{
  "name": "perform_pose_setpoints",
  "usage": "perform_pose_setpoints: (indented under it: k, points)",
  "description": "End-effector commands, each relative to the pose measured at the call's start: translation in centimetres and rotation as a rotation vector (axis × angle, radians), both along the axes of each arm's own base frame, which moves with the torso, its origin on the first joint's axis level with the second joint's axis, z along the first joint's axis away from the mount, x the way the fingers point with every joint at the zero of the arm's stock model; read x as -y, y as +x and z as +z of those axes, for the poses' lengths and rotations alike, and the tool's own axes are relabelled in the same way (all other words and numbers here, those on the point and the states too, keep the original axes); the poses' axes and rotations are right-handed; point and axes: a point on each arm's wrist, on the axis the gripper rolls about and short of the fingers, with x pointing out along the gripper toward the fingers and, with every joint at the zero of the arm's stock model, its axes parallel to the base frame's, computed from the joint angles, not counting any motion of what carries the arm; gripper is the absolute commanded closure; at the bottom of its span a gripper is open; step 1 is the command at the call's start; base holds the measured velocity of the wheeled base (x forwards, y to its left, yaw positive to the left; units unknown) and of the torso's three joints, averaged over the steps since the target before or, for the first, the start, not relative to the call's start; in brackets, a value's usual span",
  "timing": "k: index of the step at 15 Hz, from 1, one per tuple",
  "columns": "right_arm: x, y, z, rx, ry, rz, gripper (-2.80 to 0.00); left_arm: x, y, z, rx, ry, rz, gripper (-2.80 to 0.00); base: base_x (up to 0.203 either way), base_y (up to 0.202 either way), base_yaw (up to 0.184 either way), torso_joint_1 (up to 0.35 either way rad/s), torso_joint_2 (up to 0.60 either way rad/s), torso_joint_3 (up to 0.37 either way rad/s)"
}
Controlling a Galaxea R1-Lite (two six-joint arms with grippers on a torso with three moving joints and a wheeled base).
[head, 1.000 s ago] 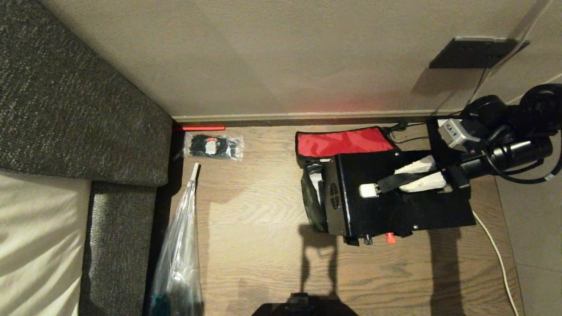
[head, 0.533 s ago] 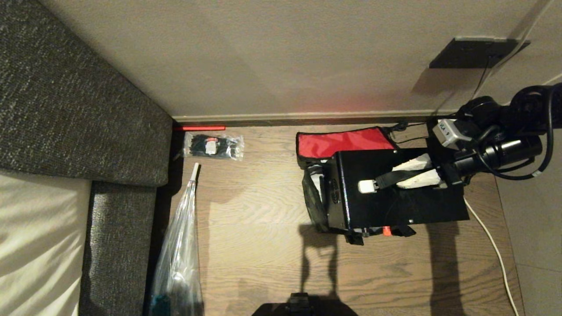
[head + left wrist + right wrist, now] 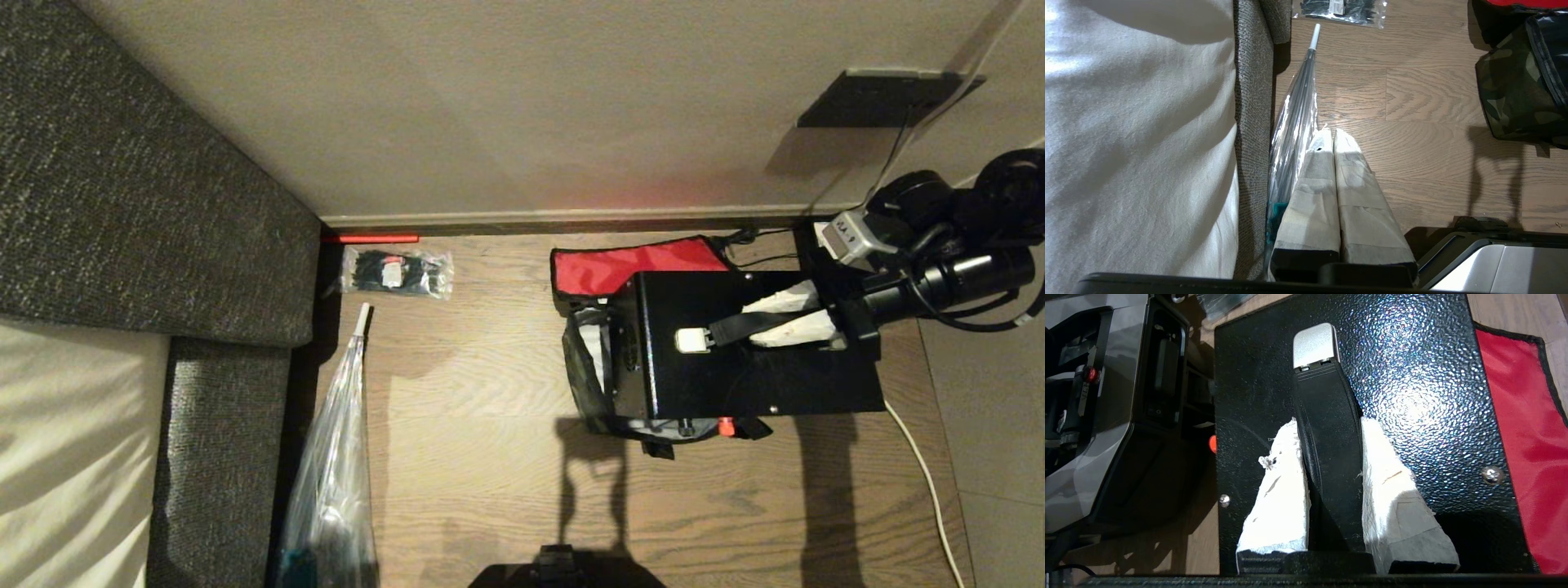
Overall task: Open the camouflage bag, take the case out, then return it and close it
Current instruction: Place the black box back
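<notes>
While its padded fingers (image 3: 1392, 506) pinch the case's black strap handle (image 3: 1331, 449), the right tool (image 3: 755, 324) holds the case (image 3: 759, 359) over the open camouflage bag (image 3: 584, 384) on the floor (image 3: 490, 457); the left tool (image 3: 1333, 136) hangs shut.

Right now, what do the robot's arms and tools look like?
The right arm is black and round, looped with black cables, carrying a small grey box. Both the right tool and left tool have two wedge-shaped fingers wrapped in whitish tape.
</notes>
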Motion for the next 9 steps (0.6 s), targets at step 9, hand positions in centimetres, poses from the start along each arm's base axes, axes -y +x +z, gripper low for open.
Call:
perform_pose_setpoints:
  k: [9]
  points:
    - [0.4, 1.9, -1.4, 0.015, -0.001, -0.004, 0.0, 0.0, 0.0, -0.1, -0.001, 0.0, 0.001, 0.0, 0.0, 0.0, 0.0, 0.0, 0.0, 0.0]
